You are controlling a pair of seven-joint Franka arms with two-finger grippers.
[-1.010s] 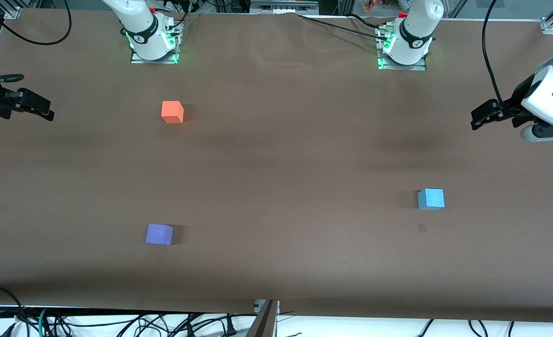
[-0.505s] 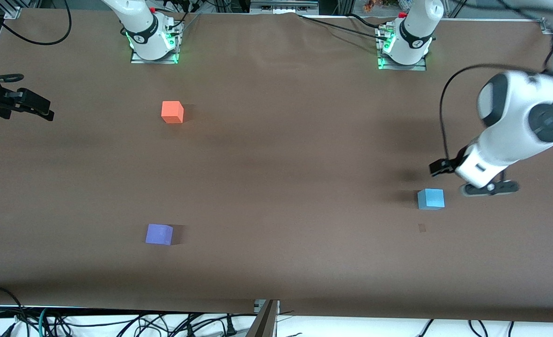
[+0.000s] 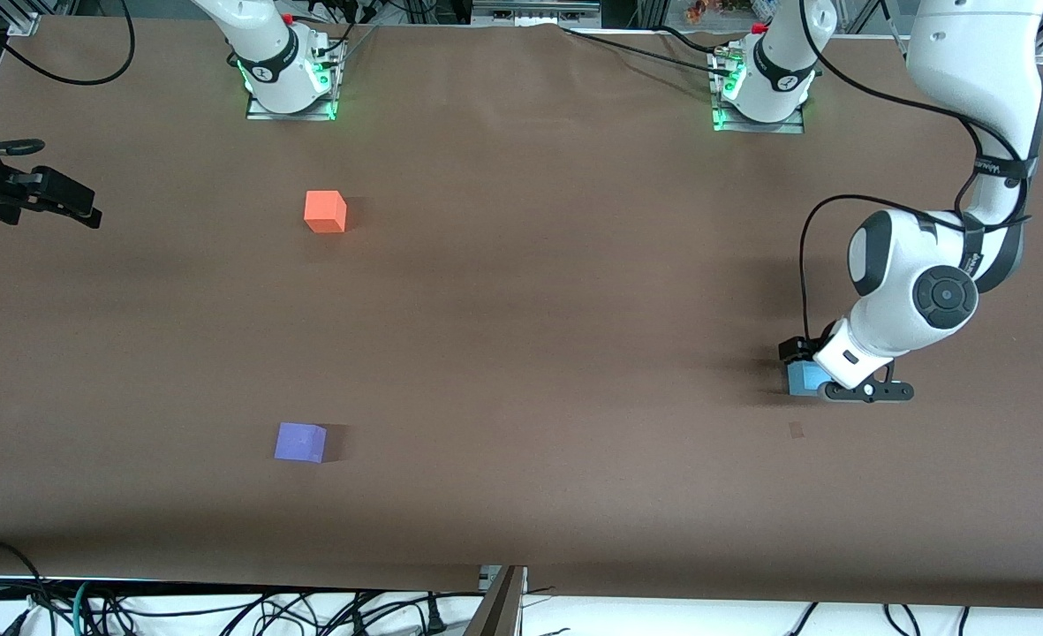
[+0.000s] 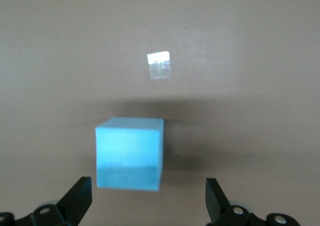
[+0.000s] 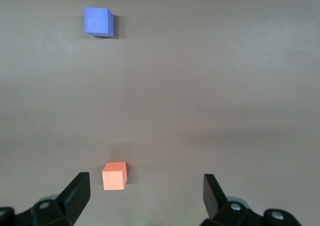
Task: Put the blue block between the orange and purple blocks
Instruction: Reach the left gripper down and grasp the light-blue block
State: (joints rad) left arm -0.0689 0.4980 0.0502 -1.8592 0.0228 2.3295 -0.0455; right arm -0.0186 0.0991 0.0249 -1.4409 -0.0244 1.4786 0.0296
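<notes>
Three cubes, none with any readable writing

Left gripper [image 3: 814, 375] hovers over the blue block [image 3: 802, 378] near the counter's [image 3: 521, 309] left-arm edge, fingers spread wide. Right gripper [image 3: 62, 205] waits at the right-arm edge, fingers apart. Orange block [image 3: 325, 212] and purple block [image 3: 299, 442] sit well apart.

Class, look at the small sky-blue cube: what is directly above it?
The left gripper hangs over the small sky-blue cube, fingers open and not touching it. In the front view the arm's wrist covers part of the cube, leaving much of it visible.
</notes>
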